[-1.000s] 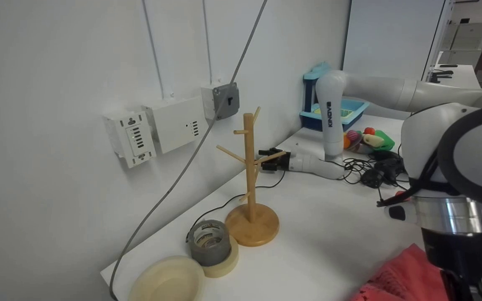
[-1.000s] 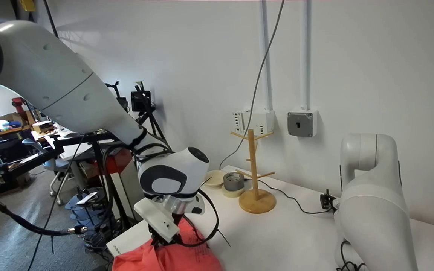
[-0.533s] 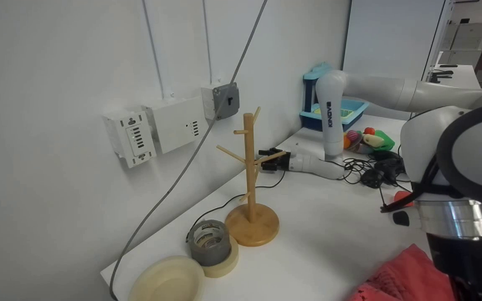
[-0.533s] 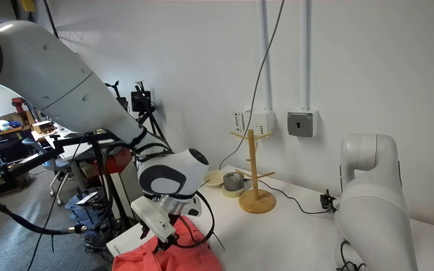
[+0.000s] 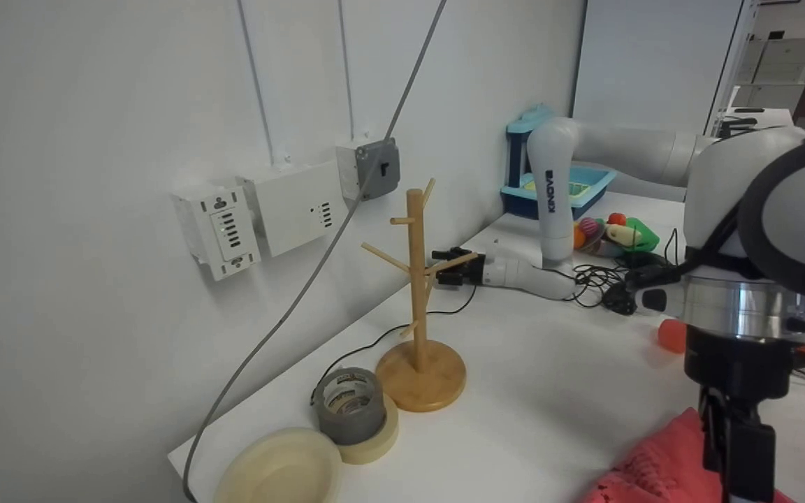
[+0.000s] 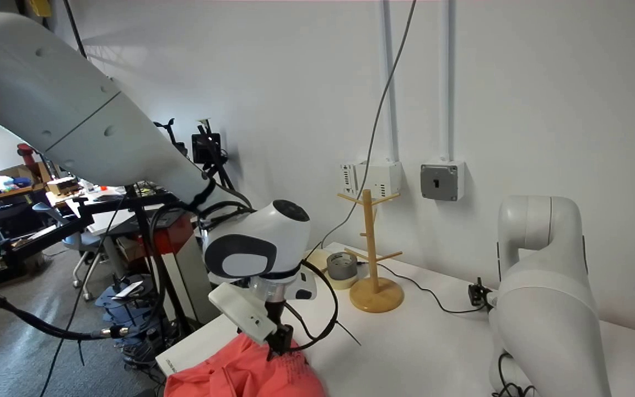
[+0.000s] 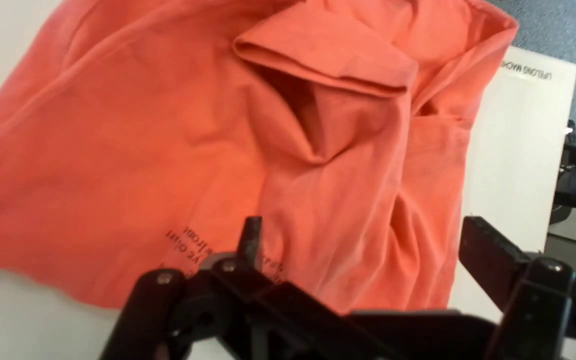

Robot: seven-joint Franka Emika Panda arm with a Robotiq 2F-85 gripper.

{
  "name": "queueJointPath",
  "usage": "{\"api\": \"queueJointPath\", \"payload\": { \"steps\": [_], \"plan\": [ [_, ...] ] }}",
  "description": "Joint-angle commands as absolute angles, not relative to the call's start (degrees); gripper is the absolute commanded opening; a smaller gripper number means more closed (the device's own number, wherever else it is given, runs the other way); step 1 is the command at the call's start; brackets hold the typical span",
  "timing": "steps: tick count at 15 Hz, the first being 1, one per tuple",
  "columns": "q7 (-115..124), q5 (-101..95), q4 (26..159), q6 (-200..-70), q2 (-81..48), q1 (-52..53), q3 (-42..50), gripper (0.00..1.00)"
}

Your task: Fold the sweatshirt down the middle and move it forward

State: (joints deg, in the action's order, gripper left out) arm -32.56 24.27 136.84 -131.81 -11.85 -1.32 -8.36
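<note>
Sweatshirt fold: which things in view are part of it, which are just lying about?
Part of the job:
coral sweatshirt
tool, open

Not involved:
wooden peg stand
grey duct tape roll
beige tape roll beneath it
cream bowl
small colourful items, piled
blue tub
red item, partly hidden
KINOVA arm

Wht tbl (image 6: pixel 422 342): sweatshirt (image 7: pixel 168 150), peg stand (image 5: pixel 418 300)

A coral sweatshirt (image 7: pixel 143 150) – loose and wrinkled, dark lettering (image 7: pixel 188 246) near one edge – on the white table (image 6: pixel 405 342)
</note>
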Motion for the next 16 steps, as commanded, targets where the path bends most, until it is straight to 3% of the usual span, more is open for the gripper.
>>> {"api": "queueJointPath", "payload": {
  "steps": [1,16],
  "plan": [
    [-32.62,24.67,136.58,-135.26,-13.37,-1.04,-8.15,1.00],
    [-24.52,19.90,131.74,-144.96,-27.24,-0.03,-10.40,1.00]
  ]
}}
